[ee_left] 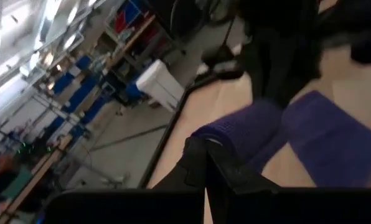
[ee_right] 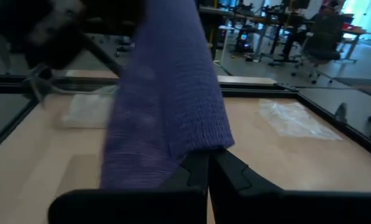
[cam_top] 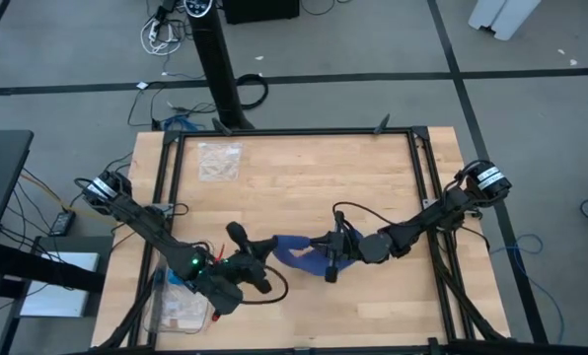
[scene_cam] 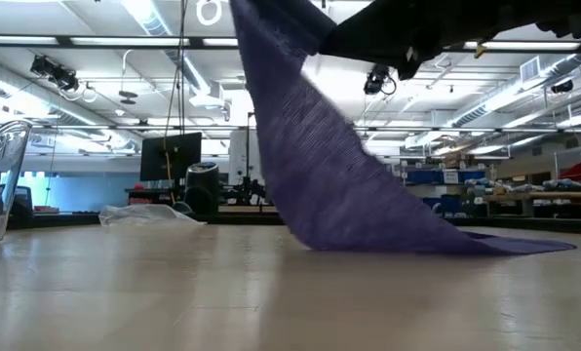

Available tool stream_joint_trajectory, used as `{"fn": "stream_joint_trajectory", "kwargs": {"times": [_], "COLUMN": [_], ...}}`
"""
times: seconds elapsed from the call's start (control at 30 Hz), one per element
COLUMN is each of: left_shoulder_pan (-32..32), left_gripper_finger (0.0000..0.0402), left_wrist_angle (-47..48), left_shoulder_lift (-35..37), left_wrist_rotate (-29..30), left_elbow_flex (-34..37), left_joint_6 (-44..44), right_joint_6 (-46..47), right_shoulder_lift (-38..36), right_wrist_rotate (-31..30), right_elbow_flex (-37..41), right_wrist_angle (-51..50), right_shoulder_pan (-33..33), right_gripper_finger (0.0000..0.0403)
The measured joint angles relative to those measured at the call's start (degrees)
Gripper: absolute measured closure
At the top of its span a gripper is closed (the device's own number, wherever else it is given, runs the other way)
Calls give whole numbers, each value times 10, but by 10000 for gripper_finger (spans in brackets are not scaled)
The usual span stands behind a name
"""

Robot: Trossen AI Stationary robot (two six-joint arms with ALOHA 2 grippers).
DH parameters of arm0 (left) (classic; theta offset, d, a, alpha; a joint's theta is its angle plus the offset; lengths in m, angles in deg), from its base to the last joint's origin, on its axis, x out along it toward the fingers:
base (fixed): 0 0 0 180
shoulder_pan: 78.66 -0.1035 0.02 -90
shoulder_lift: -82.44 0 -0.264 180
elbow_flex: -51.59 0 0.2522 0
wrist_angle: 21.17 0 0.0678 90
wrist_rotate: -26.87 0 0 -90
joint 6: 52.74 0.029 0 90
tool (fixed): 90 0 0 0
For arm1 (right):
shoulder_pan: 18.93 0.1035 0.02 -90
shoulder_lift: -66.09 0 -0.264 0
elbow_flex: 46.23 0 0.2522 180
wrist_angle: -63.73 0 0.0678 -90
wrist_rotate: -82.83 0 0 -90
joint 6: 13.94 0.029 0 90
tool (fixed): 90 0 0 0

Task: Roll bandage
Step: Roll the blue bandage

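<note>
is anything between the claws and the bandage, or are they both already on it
Nothing visible is in the way. The left claw and the right claw both pinch the bandage, which hangs between them down to the table.

- Floor [cam_top: 67, 59]: grey, crossed by dark lines.
- Ceiling [scene_cam: 96, 29]: long strip lights, exposed ducts.
- Black post [cam_top: 218, 69]: stands beyond the wooden table [cam_top: 304, 187].
- Background: shelving with blue bins [scene_cam: 446, 180].

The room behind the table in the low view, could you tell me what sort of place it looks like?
Probably a robotics lab or workshop. Beyond the wooden table where both arms hold the bandage hang ceiling strip lights; a monitor stands at a bench, and shelving with blue bins lines the wall.
</note>
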Motion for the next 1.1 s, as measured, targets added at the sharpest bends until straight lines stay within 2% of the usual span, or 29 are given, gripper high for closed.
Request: {"fn": "stream_joint_trajectory", "kwargs": {"times": [0.2, 0.37, 0.5, 0.67, 0.83, 1.0, 1.1], "left_shoulder_pan": [-1, -13, -27, -36, -36, -35, -35], "left_gripper_finger": [396, 392, 382, 369, 369, 387, 396], "left_wrist_angle": [118, 123, 112, 83, 75, 67, 56], "left_shoulder_lift": [-2, -3, -3, -3, -3, -3, -3], "left_wrist_rotate": [-47, -123, -137, -154, -153, -148, -144], "left_elbow_flex": [12, 32, 50, 62, 62, 62, 62], "left_joint_6": [-173, -279, -320, -303, -258, -243, -217], "right_joint_6": [-3, -3, 1, 1, 26, 31, 30], "right_shoulder_lift": [-4, -5, -5, -5, -5, -4, -4], "right_wrist_rotate": [0, 1, 4, 20, 24, 29, 58], "right_elbow_flex": [0, -2, -4, -3, -3, -2, -2], "right_wrist_angle": [-1, 6, 8, -5, -42, -53, -58], "right_shoulder_pan": [1, 1, 1, 1, 1, 1, 0], "right_gripper_finger": [403, 397, 374, 356, 367, 373, 373]}}
